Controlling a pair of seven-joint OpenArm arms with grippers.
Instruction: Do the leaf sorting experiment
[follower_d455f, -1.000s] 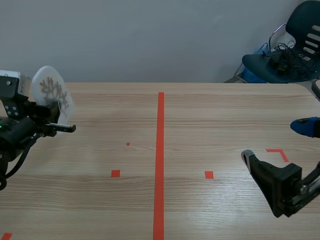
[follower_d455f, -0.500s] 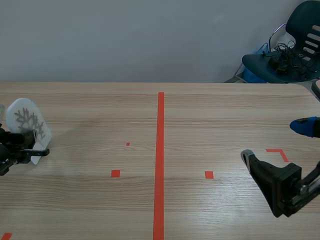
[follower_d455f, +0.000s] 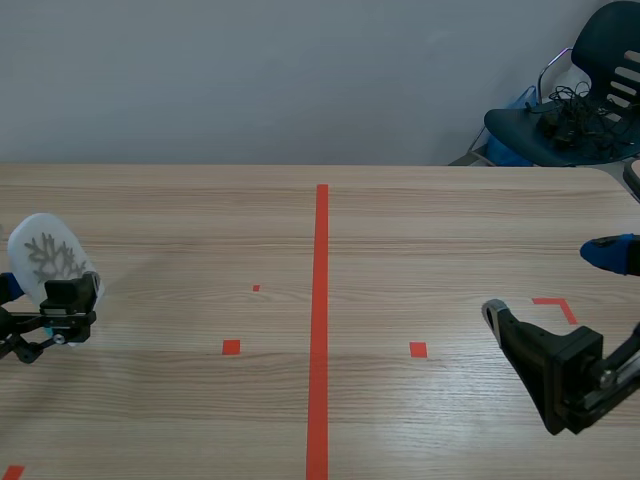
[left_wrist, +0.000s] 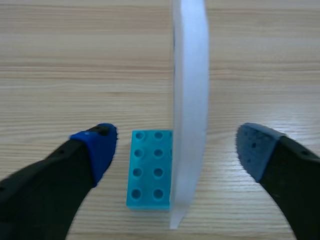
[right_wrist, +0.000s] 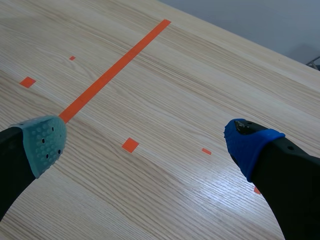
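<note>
The left end effector (left_wrist: 176, 145) has come down from mid-air to the counter's (follower_d455f: 450, 230) left edge and is now spread. The leaf card (left_wrist: 189, 100) stands upright on its brick (left_wrist: 150, 170) between the fingers, apparently released and placed. The right end effector (right_wrist: 146, 142) is also spread.

**Layout at the moment shown.** The leaf card (follower_d455f: 48, 262) stands upright at the table's (follower_d455f: 420, 230) left edge, about midway between the near and far edges. A studded block (left_wrist: 150, 170) lies flat on the table, touching the foot of the card; whether the card is slotted into it cannot be told. The left hand (left_wrist: 177, 146) straddles both, one finger on each side and apart from them, with the block between the card and one finger. The right hand (right_wrist: 147, 145) is near the table's right edge, toward the near corner, well apart from the card. A chair (follower_d455f: 590, 90) stands behind the far right corner.
</note>
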